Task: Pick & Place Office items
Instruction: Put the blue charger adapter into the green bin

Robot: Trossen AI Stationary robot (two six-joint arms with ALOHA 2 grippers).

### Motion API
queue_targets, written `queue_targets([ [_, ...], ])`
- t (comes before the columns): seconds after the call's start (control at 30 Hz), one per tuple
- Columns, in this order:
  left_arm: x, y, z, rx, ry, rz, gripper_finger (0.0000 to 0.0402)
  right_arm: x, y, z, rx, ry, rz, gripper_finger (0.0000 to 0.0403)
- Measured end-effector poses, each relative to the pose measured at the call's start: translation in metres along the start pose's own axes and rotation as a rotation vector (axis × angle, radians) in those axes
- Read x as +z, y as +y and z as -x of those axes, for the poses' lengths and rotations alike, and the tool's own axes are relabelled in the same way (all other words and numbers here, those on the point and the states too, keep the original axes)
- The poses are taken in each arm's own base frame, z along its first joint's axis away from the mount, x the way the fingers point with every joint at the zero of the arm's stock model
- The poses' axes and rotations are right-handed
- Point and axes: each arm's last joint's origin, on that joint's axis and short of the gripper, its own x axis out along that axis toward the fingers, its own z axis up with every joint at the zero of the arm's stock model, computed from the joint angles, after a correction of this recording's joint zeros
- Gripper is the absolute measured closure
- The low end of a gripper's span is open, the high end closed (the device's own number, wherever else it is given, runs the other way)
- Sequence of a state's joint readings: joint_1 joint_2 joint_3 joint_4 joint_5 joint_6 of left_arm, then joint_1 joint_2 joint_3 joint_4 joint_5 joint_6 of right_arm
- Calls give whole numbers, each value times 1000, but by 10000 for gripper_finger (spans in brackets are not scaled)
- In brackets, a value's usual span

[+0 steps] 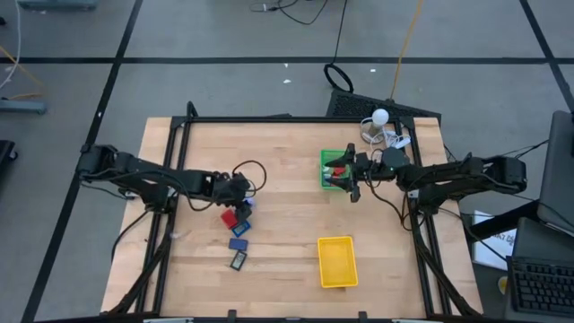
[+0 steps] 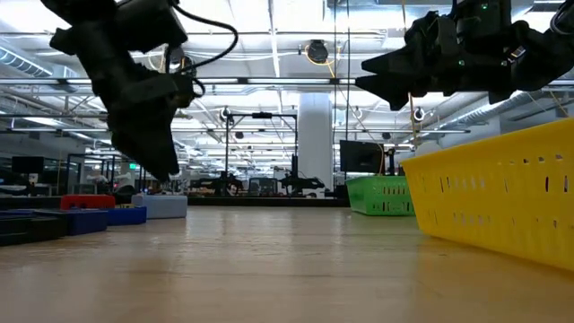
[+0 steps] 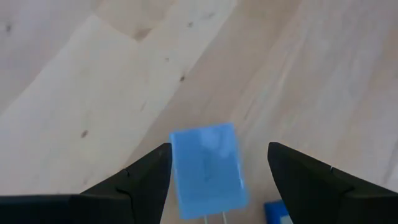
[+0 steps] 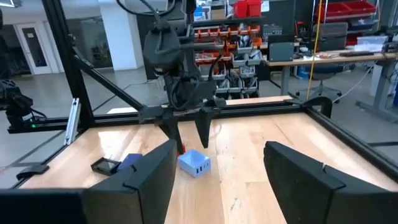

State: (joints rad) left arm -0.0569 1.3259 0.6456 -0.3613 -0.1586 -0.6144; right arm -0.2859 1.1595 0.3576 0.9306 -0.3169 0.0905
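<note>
- Desk (image 1: pixel 287 215): light wood, black frame; workshop behind.
- Trays: one green tray (image 1: pixel 334 168), one yellow tray (image 1: pixel 337 261).
- Left gripper (image 3: pixel 214 171) and right gripper (image 4: pixel 217 165): fingers released, nothing held.

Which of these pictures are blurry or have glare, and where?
Low view: the near table and the yellow tray look soft, and the ceiling lights glare, so both arms show as dark shapes. Left wrist view: the light blue piece is slightly blurred. High view: even light, little shadow. Right wrist view: mostly sharp, apart from its own soft fingers.
</note>
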Motion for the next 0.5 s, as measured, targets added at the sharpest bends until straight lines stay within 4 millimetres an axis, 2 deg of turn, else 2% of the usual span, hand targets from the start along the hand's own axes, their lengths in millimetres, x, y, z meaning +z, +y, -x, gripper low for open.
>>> queue_targets([
  [0.3, -12, 1, -26, 41, 154, 5, 133, 0, 0, 0, 0, -1, -2, 176],
  [0.5, -12, -1, -34, 25, 169, 25, 133, 0, 0, 0, 0, -1, -2, 177],
])
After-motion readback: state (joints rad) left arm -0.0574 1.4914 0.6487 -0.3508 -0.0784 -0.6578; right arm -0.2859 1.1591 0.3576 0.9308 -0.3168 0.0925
